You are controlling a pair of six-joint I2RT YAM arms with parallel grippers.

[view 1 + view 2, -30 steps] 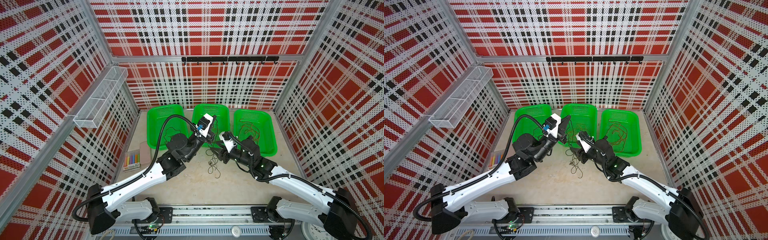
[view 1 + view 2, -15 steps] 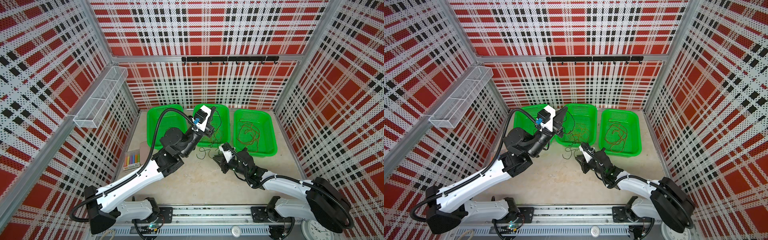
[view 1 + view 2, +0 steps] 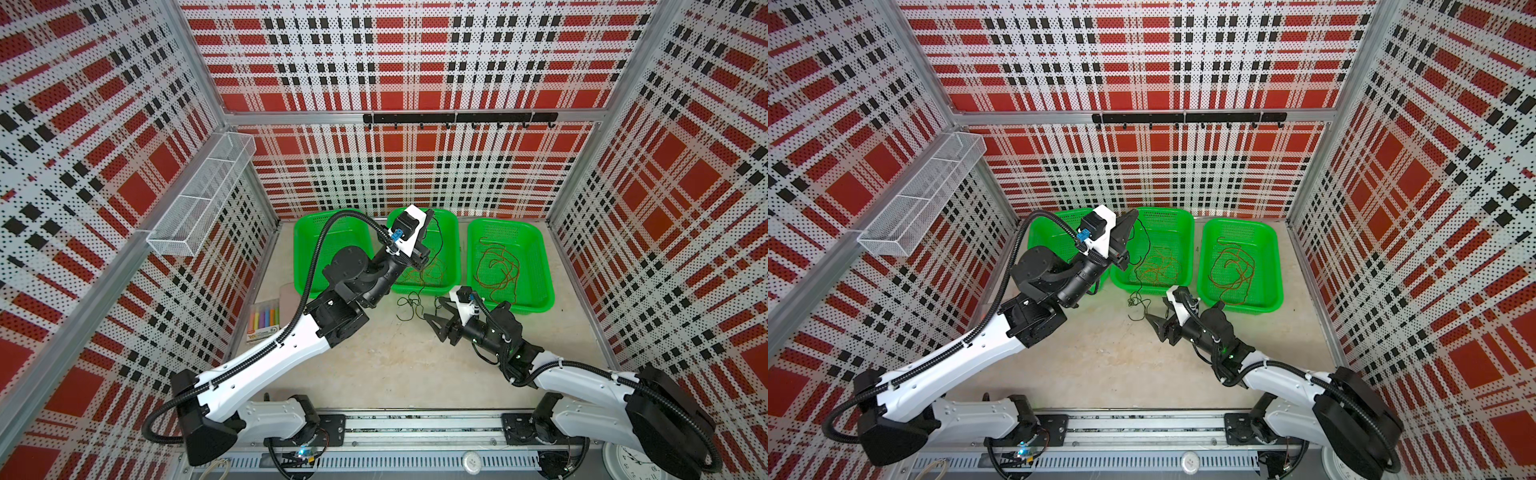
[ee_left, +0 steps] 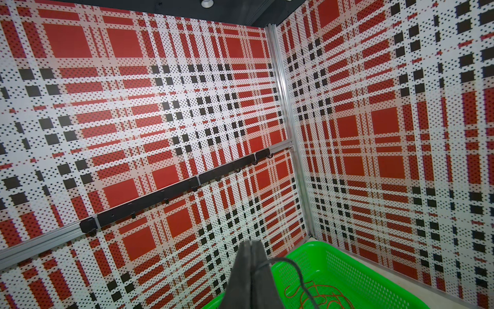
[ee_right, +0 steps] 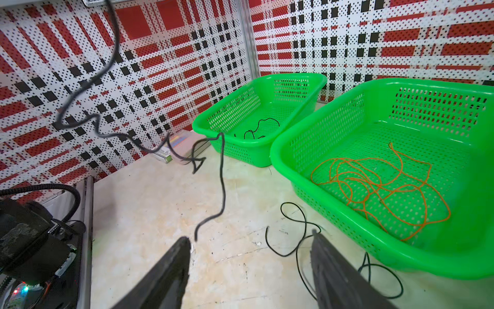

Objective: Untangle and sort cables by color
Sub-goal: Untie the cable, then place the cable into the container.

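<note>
pale stone-look surface (image 3: 395, 365) – right gripper (image 3: 434, 313) low, fingers spread. one black cable (image 3: 409, 298) hangs from the left gripper (image 3: 430, 212), fingers pinching it. three green baskets (image 3: 519, 309) – orange cables (image 3: 428, 270) in the middle one, reddish-brown cables (image 3: 494, 266) in the right. three plaid pegboard walls (image 3: 415, 62).

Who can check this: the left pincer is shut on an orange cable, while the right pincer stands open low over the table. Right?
One error: the cable in the left pincer is black, not orange, as the left wrist view shows. The rest holds: it is shut, and the right pincer stands open low over the table.
</note>
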